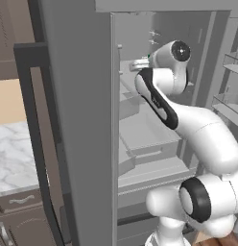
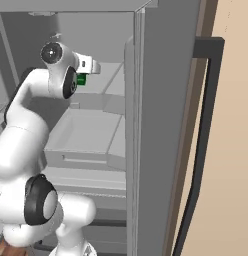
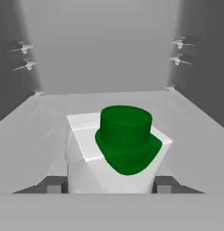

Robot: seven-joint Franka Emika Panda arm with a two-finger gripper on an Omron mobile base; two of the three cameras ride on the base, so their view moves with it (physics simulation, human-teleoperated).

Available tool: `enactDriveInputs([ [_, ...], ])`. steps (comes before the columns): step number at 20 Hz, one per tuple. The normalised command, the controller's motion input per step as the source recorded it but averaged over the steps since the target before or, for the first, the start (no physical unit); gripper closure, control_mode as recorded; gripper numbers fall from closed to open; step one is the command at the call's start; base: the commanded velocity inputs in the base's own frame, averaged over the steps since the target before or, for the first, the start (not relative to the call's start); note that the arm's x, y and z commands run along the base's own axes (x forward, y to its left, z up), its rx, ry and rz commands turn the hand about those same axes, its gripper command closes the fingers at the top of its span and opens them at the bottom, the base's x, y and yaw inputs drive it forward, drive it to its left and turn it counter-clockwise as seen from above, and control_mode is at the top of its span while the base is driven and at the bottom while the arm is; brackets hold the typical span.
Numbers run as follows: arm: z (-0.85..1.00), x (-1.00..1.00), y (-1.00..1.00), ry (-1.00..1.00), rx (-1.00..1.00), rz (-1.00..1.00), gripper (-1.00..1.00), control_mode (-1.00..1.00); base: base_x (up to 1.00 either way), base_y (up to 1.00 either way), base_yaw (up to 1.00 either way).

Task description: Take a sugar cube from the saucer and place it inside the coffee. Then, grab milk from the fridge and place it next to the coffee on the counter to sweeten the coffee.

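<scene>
The milk [image 3: 118, 153] is a white carton with a dark green round cap, standing upright on a pale grey shelf [image 3: 37, 149] inside the open fridge [image 1: 82, 120]. My gripper [image 3: 109, 185] reaches into the fridge at upper-shelf height. One dark fingertip [image 3: 55, 184] presses against each side of the carton, so the gripper is shut on the milk. From the right base view a bit of the green milk [image 2: 81, 79] shows just under the hand [image 2: 88, 66]. The arm's wrist [image 1: 169, 57] sits deep between the two doors.
The grey fridge door [image 2: 161, 125] stands open close on the right, with a dark handle [image 2: 206, 125]. Drawers and shelves [image 1: 145, 134] lie below the hand. The white marble counter [image 1: 13, 153] is to the left, beyond the other door. Small shelf pegs [image 3: 179, 49] line the side walls.
</scene>
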Motion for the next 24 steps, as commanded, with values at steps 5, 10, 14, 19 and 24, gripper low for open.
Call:
enactDriveInputs([
  [5,0.28,-1.00,-0.01,-0.12,0.06,0.00,1.00,-1.00,0.00,0.00,0.00],
  [10,0.28,-1.00,-0.06,0.01,0.10,0.01,1.00,-1.00,0.00,0.00,0.00],
  [14,0.07,-1.00,0.00,0.14,0.05,0.00,1.00,-1.00,0.00,0.00,0.00],
  [19,-0.12,-1.00,0.00,0.18,0.01,0.00,1.00,-1.00,0.00,0.00,0.00],
  [24,0.00,0.00,0.00,0.00,0.00,0.00,1.00,1.00,-1.00,-0.25,0.10],
])
